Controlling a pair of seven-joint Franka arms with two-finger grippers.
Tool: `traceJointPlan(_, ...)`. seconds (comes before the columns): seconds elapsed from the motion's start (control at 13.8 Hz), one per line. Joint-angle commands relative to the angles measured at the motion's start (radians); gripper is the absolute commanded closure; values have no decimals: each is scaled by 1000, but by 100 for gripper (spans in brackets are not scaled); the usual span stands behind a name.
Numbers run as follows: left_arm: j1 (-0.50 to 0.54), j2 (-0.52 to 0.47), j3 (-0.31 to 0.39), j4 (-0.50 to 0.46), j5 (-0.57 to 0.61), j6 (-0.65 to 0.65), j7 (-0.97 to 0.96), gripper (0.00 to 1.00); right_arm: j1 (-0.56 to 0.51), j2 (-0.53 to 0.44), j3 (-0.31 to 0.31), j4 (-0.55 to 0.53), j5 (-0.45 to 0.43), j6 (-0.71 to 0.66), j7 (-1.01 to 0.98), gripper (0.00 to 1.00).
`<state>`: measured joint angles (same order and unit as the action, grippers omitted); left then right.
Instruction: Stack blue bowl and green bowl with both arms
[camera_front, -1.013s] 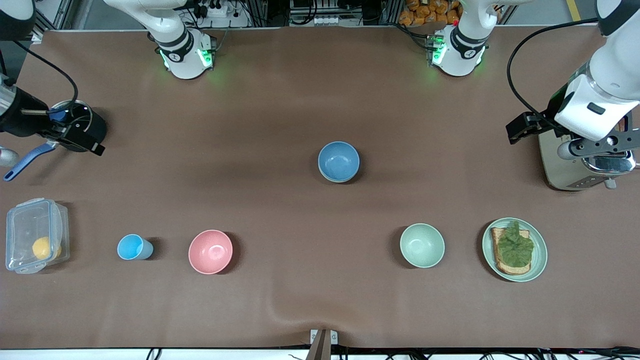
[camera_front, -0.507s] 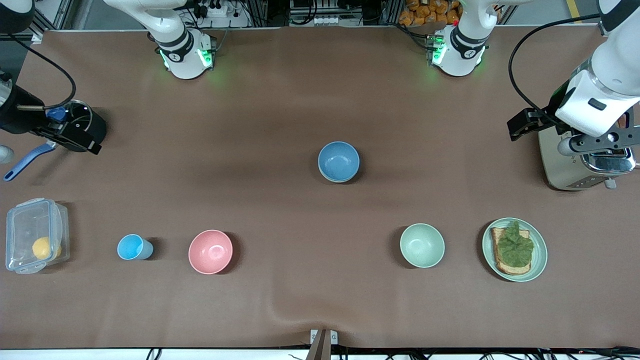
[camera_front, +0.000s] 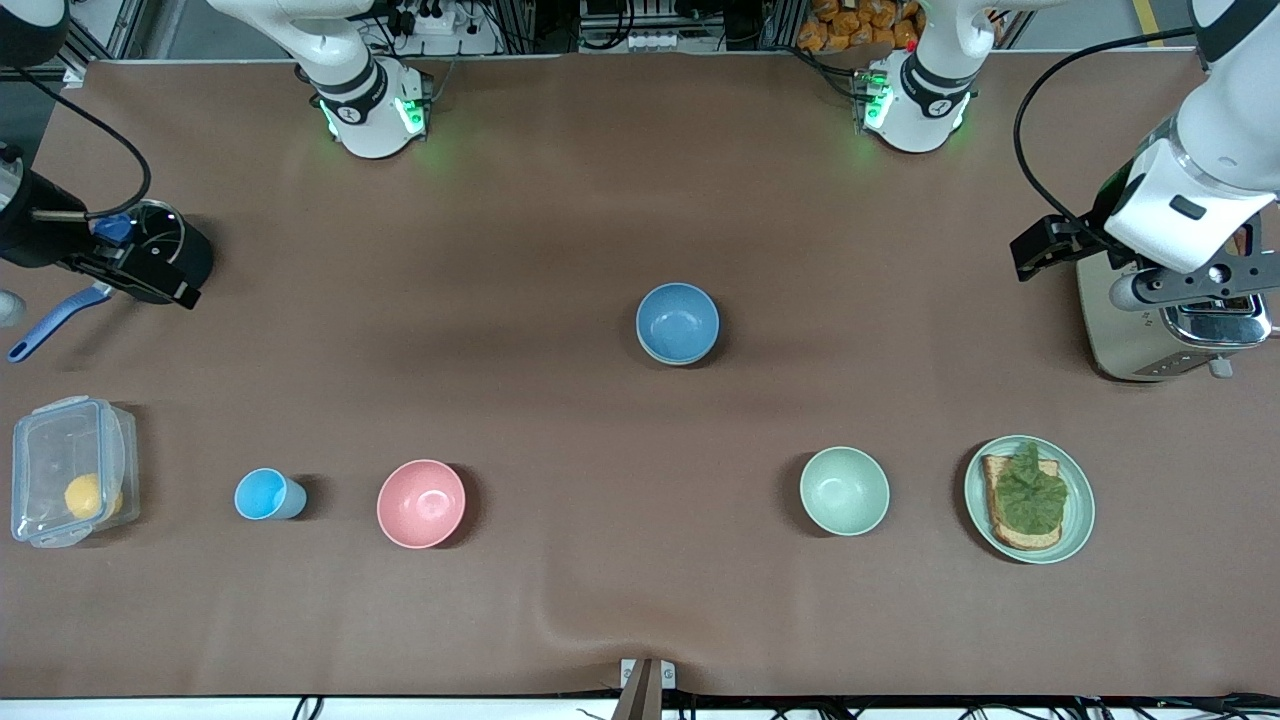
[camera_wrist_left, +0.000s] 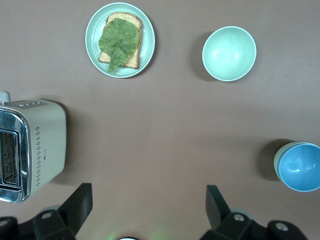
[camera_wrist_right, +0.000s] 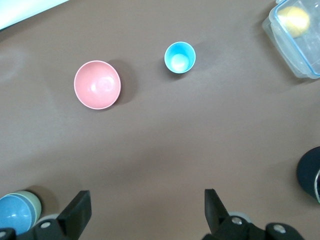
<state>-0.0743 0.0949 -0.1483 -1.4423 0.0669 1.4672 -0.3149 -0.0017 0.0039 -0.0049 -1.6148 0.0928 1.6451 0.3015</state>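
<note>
The blue bowl (camera_front: 678, 320) stands mid-table, nested inside the pale sage-green bowl, of which only a strip of rim (camera_wrist_left: 276, 161) shows beside it. The same pair appears in the right wrist view, blue bowl (camera_wrist_right: 14, 214) inside green bowl (camera_wrist_right: 35, 202). My left gripper (camera_wrist_left: 149, 201) hangs high over the left arm's end of the table, next to the toaster, open and empty. High over the right arm's end, my right gripper (camera_wrist_right: 145, 206) is open too, with nothing between its fingers. Neither gripper is near the bowls.
Nearer the camera stand a mint-green bowl (camera_front: 844, 490), a pink bowl (camera_front: 421, 503), a light-blue cup (camera_front: 265, 494) and a plate (camera_front: 1082, 522) with toast and lettuce. A toaster (camera_front: 1125, 345), a clear lidded box (camera_front: 55, 455) and a black pot (camera_front: 178, 250) sit at the table's ends.
Both hands have stayed practically where they were, the left one beside the toaster, the right one over the black pot. The bowls have not moved.
</note>
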Motion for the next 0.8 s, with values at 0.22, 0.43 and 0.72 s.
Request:
traceJointPlan(0.22,-12,-37,16,-17,-42,2,20,0,-12,-16,13,-2,-51,-22,-84,0)
traceJointPlan(0.43,-4,-46,44,-18,-45,2,43,0,-9,-16,29,-5,-67,-33,-84,0)
traceJointPlan(0.72,-2,-58,102,-26,-90,7,106,0,-9,-15,32,-5,-79,-42,-90,0)
